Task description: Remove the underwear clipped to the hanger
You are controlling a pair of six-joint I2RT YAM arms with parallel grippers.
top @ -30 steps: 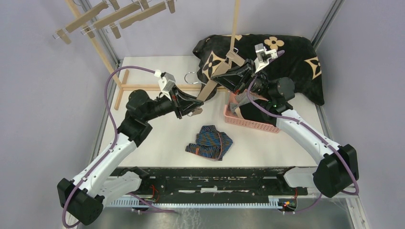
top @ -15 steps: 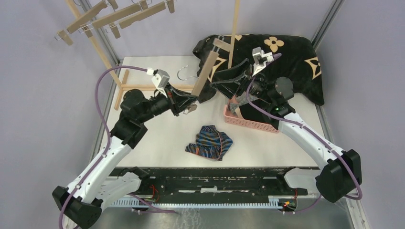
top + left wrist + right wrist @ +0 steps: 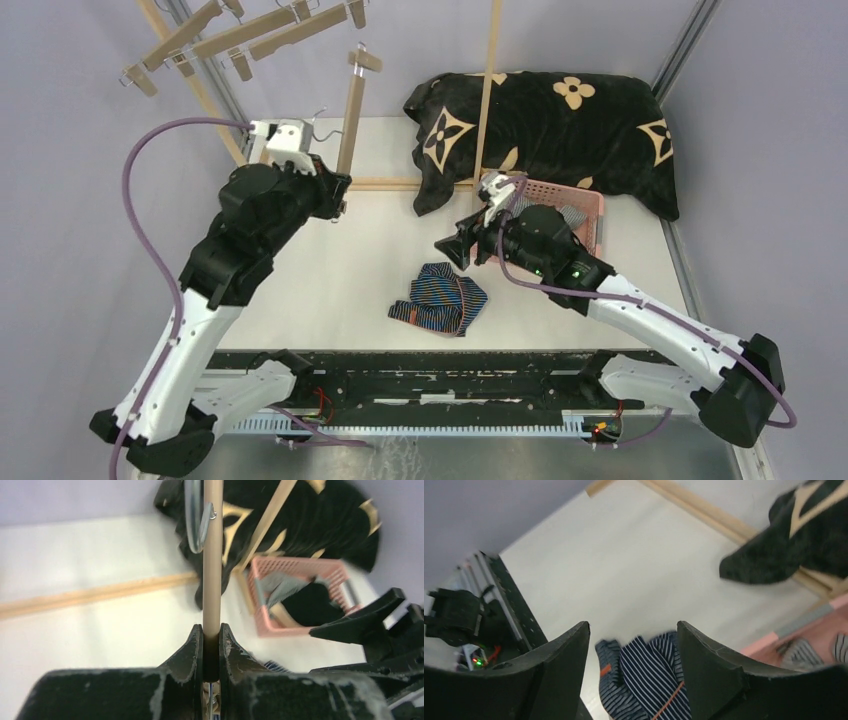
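Note:
My left gripper (image 3: 338, 200) is shut on the lower end of a wooden hanger (image 3: 352, 115), which stands almost upright at the back left. In the left wrist view the hanger bar (image 3: 212, 555) sits pinched between the jaws (image 3: 211, 632), and no cloth shows on it. My right gripper (image 3: 450, 250) is open and empty, well above the table. Beyond its tips lies the navy striped underwear (image 3: 440, 300) (image 3: 649, 680), crumpled on the table. Grey striped underwear (image 3: 282, 585) and black underwear (image 3: 312, 607) lie in the pink basket (image 3: 595, 205).
The black flower-patterned blanket (image 3: 570, 120) fills the back right behind the basket. A wooden rack with several hangers (image 3: 240, 35) stands at the back left; its floor bar (image 3: 400, 183) and a thin upright pole (image 3: 487, 90) cross the back.
The right gripper opened, let go at the hanger and swung down toward the navy underwear. The left arm carried the hanger left and stood it upright, away from the blanket.

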